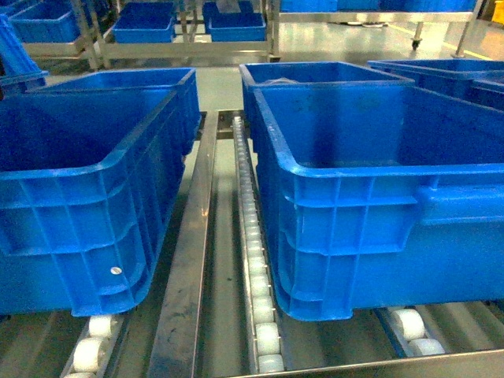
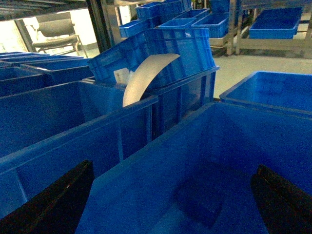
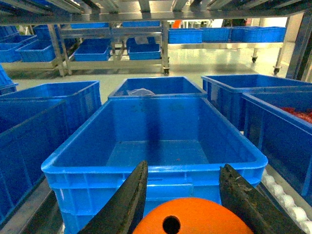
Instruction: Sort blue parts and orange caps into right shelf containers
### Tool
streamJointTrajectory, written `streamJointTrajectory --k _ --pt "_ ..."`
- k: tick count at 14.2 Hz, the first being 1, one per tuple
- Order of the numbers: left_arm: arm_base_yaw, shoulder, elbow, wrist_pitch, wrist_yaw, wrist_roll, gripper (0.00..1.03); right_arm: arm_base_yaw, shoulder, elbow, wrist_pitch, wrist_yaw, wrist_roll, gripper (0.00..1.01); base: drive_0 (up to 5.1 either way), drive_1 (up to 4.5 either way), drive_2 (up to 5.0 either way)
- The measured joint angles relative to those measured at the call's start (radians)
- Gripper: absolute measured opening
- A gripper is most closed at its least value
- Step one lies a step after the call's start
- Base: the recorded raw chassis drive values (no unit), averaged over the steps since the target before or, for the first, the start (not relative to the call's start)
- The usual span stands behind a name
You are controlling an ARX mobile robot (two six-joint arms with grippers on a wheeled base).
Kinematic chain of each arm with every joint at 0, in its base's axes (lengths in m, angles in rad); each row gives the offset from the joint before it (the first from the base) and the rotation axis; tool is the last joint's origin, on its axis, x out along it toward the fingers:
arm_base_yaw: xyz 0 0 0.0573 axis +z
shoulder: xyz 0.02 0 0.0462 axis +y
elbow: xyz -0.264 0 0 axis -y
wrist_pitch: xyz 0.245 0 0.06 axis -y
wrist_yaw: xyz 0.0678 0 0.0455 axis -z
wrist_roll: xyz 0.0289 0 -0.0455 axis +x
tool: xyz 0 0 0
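While the right tool (image 3: pixel 183 195) grips an orange cap (image 3: pixel 192 217) short of the empty crate (image 3: pixel 156 168), the left tool (image 2: pixel 170 202) hangs open, sorting barely begun.

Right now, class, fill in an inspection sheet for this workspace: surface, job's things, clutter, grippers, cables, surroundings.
Surface: steel shelf with white rollers, carrying blue crates.
Job's things: orange cap between the right gripper's fingers; near crate ahead of it looks empty; no blue parts seen.
Clutter: curved white sheet sticking out of a crate at the left; red items in the far right crate.
Grippers: right shut on the cap; left gripper open above a crate.
Cables: nothing seen.
Surroundings: more racks with blue crates beyond a pale floor; a chair.
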Motion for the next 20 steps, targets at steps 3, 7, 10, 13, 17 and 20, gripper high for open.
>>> streamJointTrajectory --k 3,7,10,13,17,20 --pt "0.071 -0.058 -0.072 -0.021 0.395 -0.070 0.91 0.000 0.000 0.000 0.000 0.002 0.000 0.40 0.0 0.00 0.0" --pt "0.097 -0.086 -0.103 -0.018 0.693 -0.103 0.98 0.000 0.000 0.000 0.001 0.000 0.000 0.40 0.0 0.00 0.0" --pt "0.087 -0.086 -0.103 -0.021 0.798 -0.111 0.98 0.000 0.000 0.000 0.000 -0.002 0.000 0.40 0.0 0.00 0.0" --pt "0.077 -0.086 -0.103 -0.022 0.820 -0.117 0.98 0.000 0.000 0.000 0.000 -0.001 0.000 0.40 0.0 0.00 0.0" --pt "0.087 -0.086 -0.103 -0.022 0.815 -0.121 0.98 0.000 0.000 0.000 0.000 0.000 0.000 0.40 0.0 0.00 0.0" --pt "0.084 -0.086 -0.103 -0.022 0.818 -0.121 0.98 0.000 0.000 0.000 0.000 0.000 0.000 0.40 0.0 0.00 0.0"
